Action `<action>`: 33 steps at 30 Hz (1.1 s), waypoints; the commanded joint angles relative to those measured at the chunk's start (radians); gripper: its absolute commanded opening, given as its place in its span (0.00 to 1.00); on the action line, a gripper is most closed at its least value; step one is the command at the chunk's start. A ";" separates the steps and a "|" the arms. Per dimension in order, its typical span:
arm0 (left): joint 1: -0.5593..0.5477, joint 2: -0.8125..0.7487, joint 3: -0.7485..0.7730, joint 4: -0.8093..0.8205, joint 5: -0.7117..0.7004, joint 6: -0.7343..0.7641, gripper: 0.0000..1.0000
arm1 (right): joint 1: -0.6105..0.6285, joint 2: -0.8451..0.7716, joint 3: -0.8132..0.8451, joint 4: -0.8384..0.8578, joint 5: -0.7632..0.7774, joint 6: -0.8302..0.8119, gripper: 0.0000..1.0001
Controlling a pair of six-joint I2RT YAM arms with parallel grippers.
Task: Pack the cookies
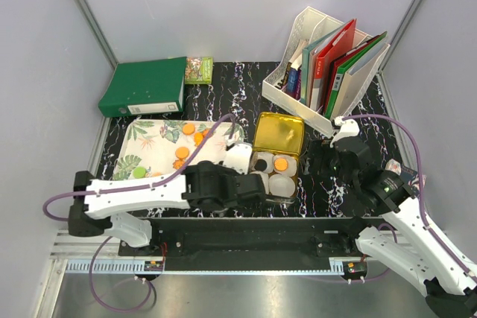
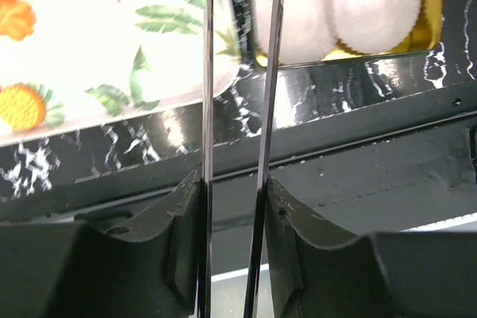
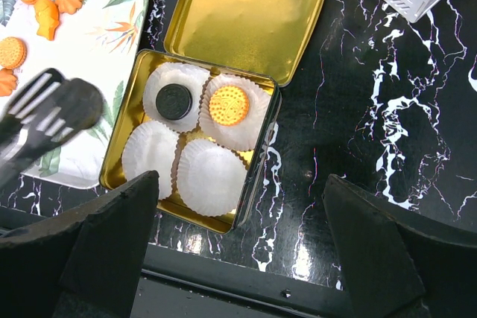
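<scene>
Lying flat, face up, are the cookies (image 3: 228,105); left pincer (image 2: 232,195) grips tongs (image 2: 207,109).

Tray (image 1: 149,156) left on surface (image 1: 246,91), loose cookies (image 1: 182,153) on it. Tin (image 3: 128,118) just right of tray, four cups (image 3: 209,176) inside; each far cup holds one cookie. Lid (image 3: 250,13) lies open behind tin. Binder (image 1: 145,87) behind tray; file rack (image 1: 320,65) behind lid, far right.
</scene>
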 commanded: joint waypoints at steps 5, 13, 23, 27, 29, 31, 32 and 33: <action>-0.005 0.104 0.126 0.182 0.032 0.151 0.26 | -0.003 -0.010 0.005 0.036 -0.008 -0.004 1.00; -0.008 0.164 0.129 0.268 0.109 0.191 0.25 | -0.005 -0.008 0.005 0.036 -0.006 -0.007 1.00; -0.037 0.208 0.115 0.294 0.150 0.189 0.27 | -0.003 -0.005 0.005 0.038 -0.006 -0.008 1.00; -0.043 0.207 0.095 0.292 0.149 0.174 0.37 | -0.003 -0.004 0.005 0.038 -0.006 -0.008 1.00; -0.043 0.202 0.083 0.291 0.145 0.169 0.42 | -0.003 -0.004 0.005 0.038 -0.008 -0.008 1.00; -0.043 0.199 0.077 0.291 0.141 0.165 0.46 | -0.003 -0.004 0.005 0.038 -0.009 -0.005 1.00; -0.043 0.198 0.077 0.292 0.139 0.165 0.47 | -0.003 -0.005 0.005 0.038 -0.009 -0.007 1.00; -0.043 0.195 0.075 0.292 0.138 0.163 0.47 | -0.003 -0.002 0.005 0.038 -0.009 -0.007 1.00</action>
